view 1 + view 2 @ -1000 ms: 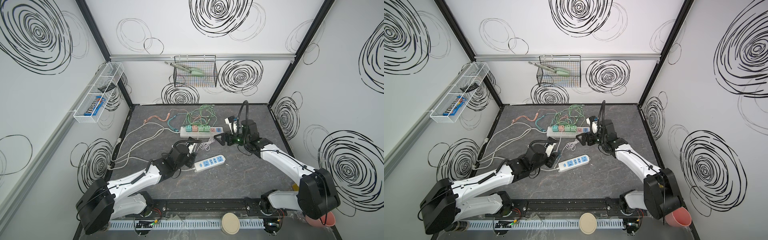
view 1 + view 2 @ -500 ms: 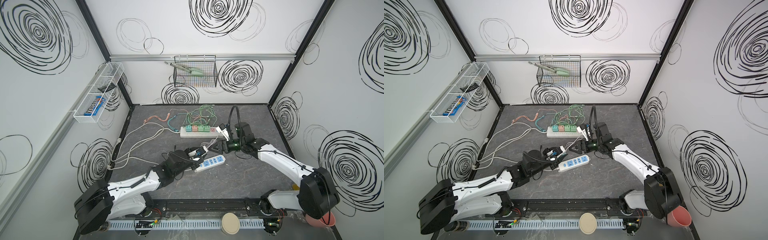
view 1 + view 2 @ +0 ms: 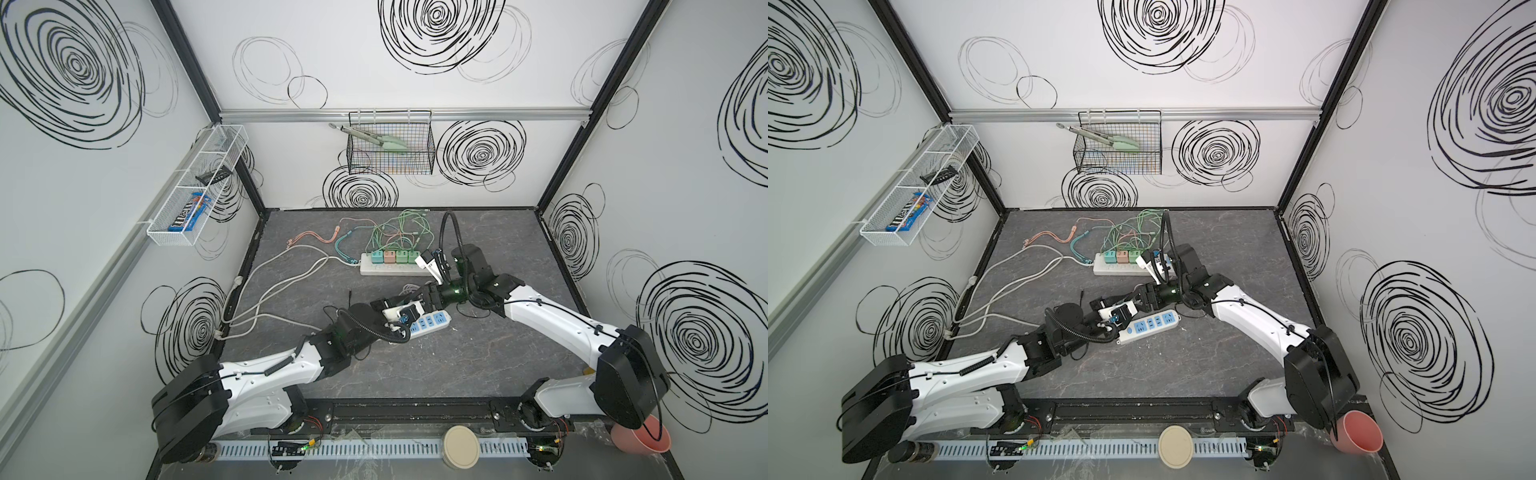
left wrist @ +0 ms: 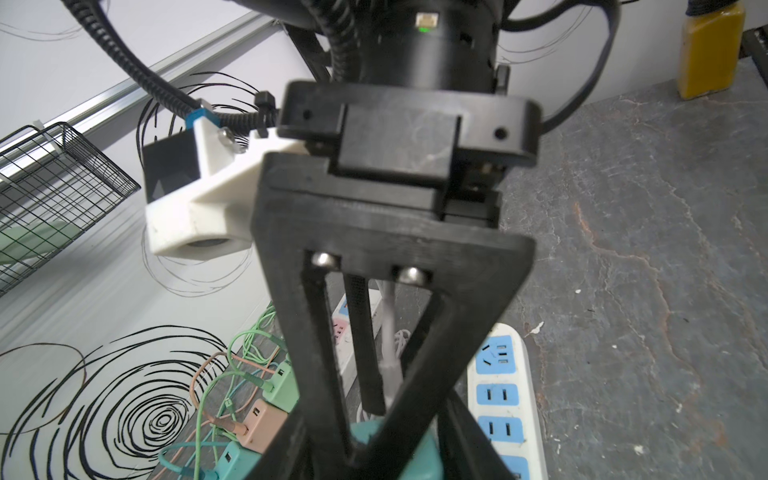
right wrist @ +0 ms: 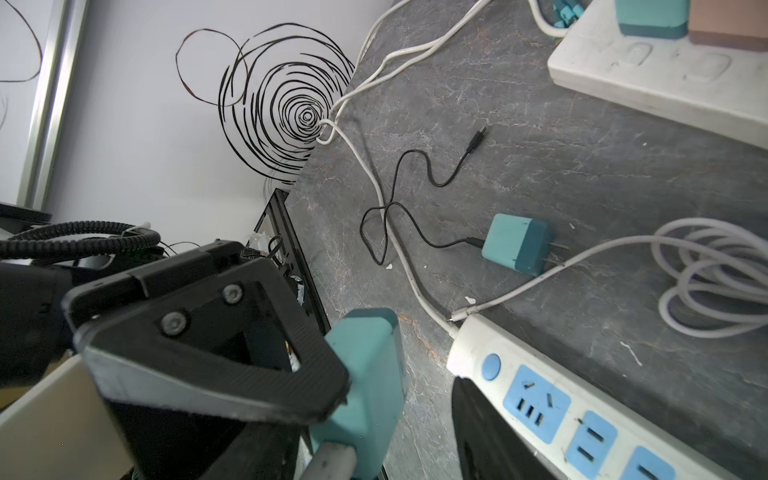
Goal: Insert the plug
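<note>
In both top views the left arm (image 3: pixel 266 372) starts at its base in the lower left and lies low along the front of the table (image 3: pixel 478 365). It bends at the elbow, and its dark forearm climbs toward the centre of the frame. There the left gripper (image 3: pixel 410 301) points right and is clamped on the teal plug (image 4: pixel 390 446). The left wrist view shows the plug wedged between the gripper's two fingers, with a white cable (image 4: pixel 388 328) running from it. In the right wrist view the plug hangs clear of the table. Just below and right of the gripper, the white power strip (image 3: pixel 430 322) with blue sockets lies flat on the table. The right gripper (image 3: pixel 424 296) faces the left gripper from the right, tip to tip. In the right wrist view its jaws straddle the plug, parted, with a gap showing on the strip side. The right arm (image 3: pixel 552 321) rises from its base in the lower right, and its white link slants up-left to a bent wrist right of centre.
</note>
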